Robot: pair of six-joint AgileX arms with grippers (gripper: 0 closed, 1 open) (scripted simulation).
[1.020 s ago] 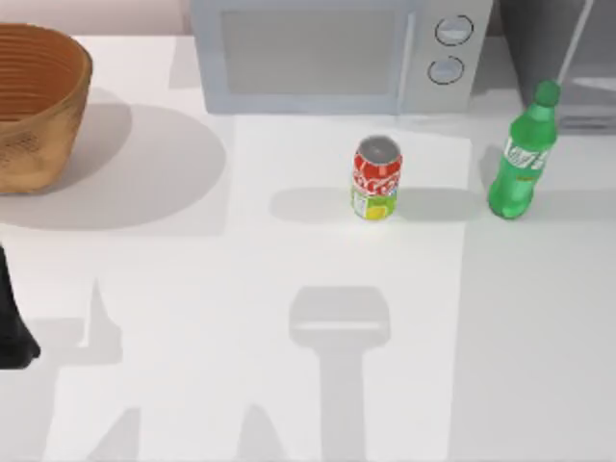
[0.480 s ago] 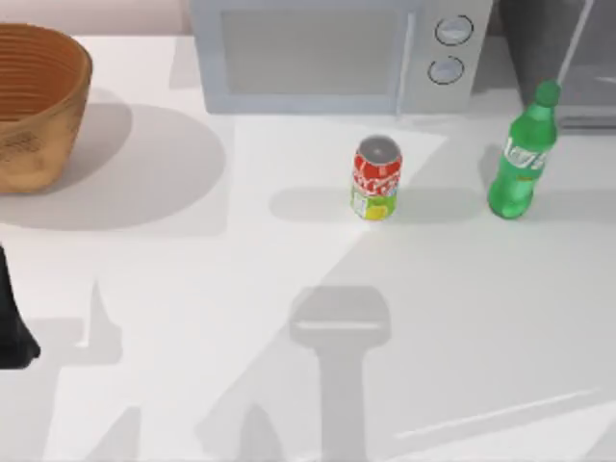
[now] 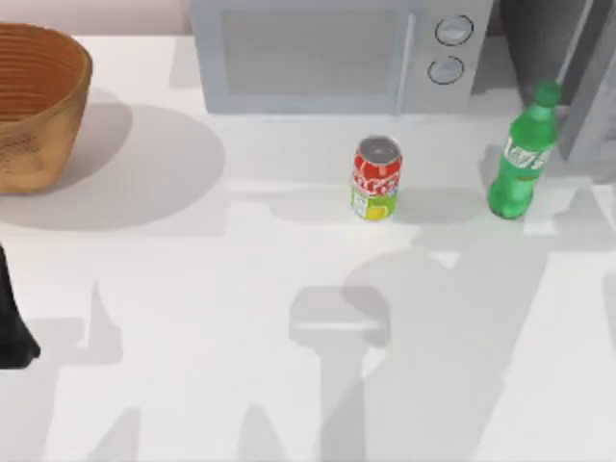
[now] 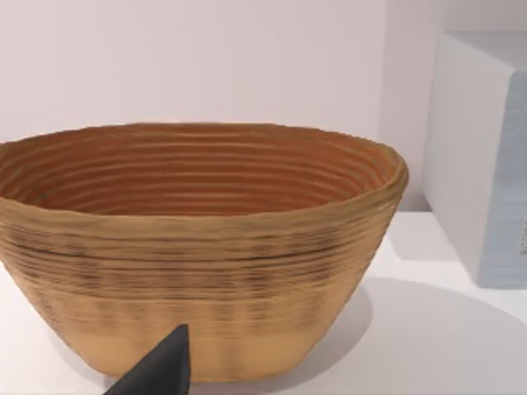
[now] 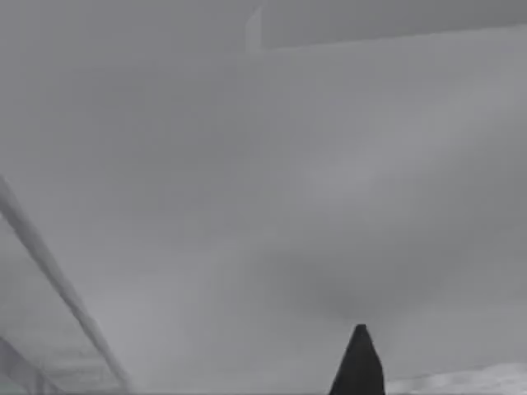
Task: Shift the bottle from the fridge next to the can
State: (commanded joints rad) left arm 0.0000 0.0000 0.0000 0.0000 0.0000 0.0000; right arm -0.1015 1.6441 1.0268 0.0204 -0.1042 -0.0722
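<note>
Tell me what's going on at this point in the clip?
Nothing is being held right now. The bottle stands upright on the table, just in front of the fridge, with a clear gap to the can. The left arm sits parked at the table's left edge, near the basket.

Green bottle [image 3: 520, 159], red can [image 3: 375, 179]

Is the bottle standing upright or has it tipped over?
Upright: the bottle stands on its base on the table, cap up, apart from the can.

White script on the can [image 3: 375, 180]
</note>
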